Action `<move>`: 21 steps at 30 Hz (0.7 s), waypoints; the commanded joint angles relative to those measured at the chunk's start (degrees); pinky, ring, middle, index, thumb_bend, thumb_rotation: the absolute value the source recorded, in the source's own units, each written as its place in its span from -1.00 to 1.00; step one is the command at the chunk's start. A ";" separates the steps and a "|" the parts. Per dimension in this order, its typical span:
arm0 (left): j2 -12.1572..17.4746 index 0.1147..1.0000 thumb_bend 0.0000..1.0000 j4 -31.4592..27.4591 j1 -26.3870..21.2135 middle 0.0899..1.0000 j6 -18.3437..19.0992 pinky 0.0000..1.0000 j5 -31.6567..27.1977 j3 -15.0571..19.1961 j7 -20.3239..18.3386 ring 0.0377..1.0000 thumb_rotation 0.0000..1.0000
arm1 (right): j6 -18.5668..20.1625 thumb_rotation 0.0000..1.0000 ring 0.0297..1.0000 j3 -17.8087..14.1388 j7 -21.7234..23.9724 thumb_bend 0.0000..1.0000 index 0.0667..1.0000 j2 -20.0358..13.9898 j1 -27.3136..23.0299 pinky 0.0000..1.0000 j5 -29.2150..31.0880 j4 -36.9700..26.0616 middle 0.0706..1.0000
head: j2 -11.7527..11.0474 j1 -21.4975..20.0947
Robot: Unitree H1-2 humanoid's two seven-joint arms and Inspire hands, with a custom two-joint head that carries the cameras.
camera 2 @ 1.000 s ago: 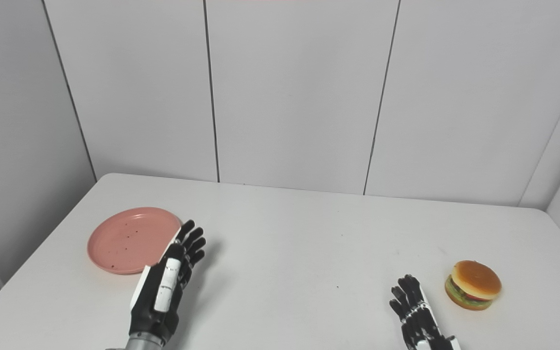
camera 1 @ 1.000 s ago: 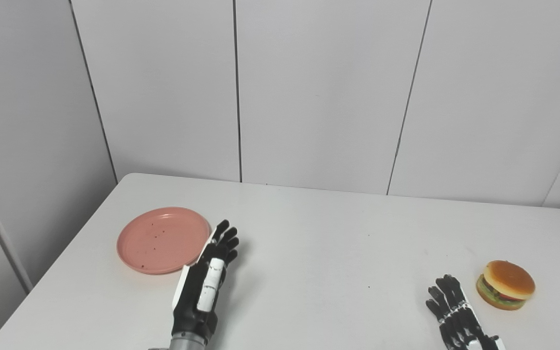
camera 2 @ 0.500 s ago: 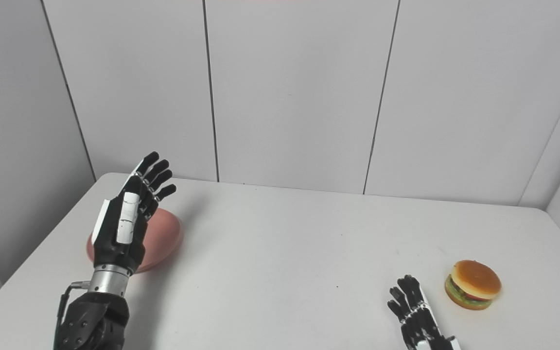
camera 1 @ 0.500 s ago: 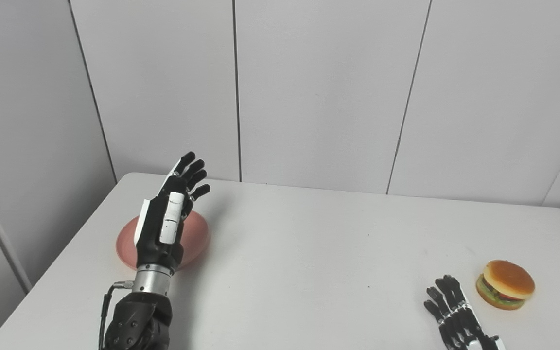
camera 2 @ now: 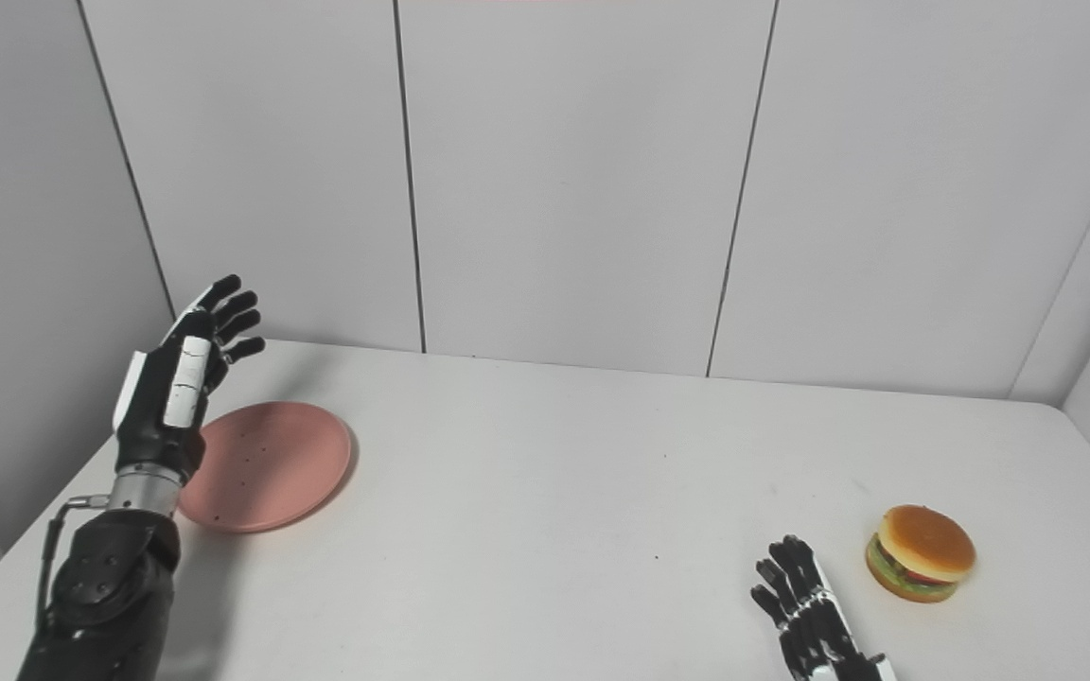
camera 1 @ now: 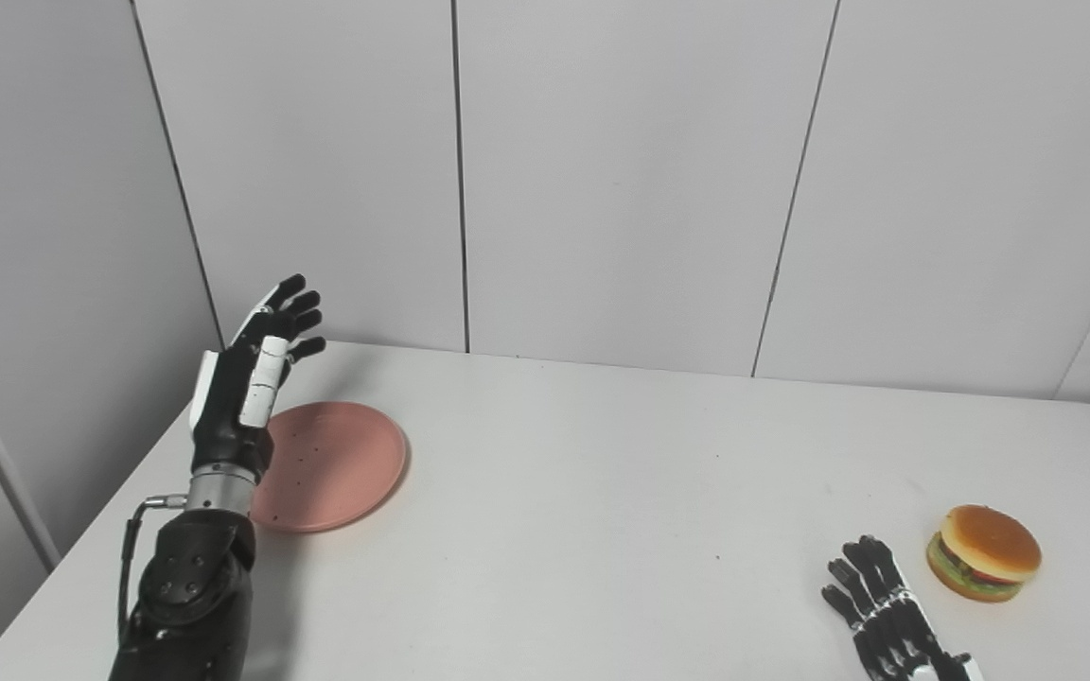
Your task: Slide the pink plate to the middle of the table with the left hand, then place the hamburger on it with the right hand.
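Left eye view and right eye view take in the same white table set against pale grey wall panels with thin dark seams.

A pink plate lies flat on the table's left part, near the left edge and well short of the middle. It is round and shallow, salmon pink, with a low raised rim and a scatter of small dark specks across its face. No writing or mark can be read on it.

At the far right sits the hamburger, well apart from the plate. It has a glossy golden-brown bun on top, with a band of green and a touch of red showing between the bun halves. It stands upright on the table and carries no label.

Raised above the table at the plate's left side is the left hand; its black fingers are spread and point up and away, and it has hold of nothing. From here its wrist covers the plate's left rim.

Low on the table, just left of the hamburger and not touching it, the right hand has its fingers extended and slightly apart, and it is empty too.
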 commanded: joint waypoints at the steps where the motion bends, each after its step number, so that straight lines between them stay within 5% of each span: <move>1: 3.15 0.60 0.94 2.54 -5.49 0.67 -5.95 0.55 0.58 0.36 -0.54 0.70 0.75 | 2.31 0.79 0.87 -2.08 -1.68 0.81 0.88 -2.35 -4.40 0.85 -0.38 9.53 0.89 | 0.04 0.06; 21: 11.89 0.67 0.87 36.58 -12.18 0.71 -17.10 0.73 -4.23 3.68 -4.34 0.78 0.71 | 2.65 0.78 0.86 -2.13 -1.96 0.82 0.85 -2.24 -4.46 0.84 -0.47 9.33 0.85 | 0.43 -0.11</move>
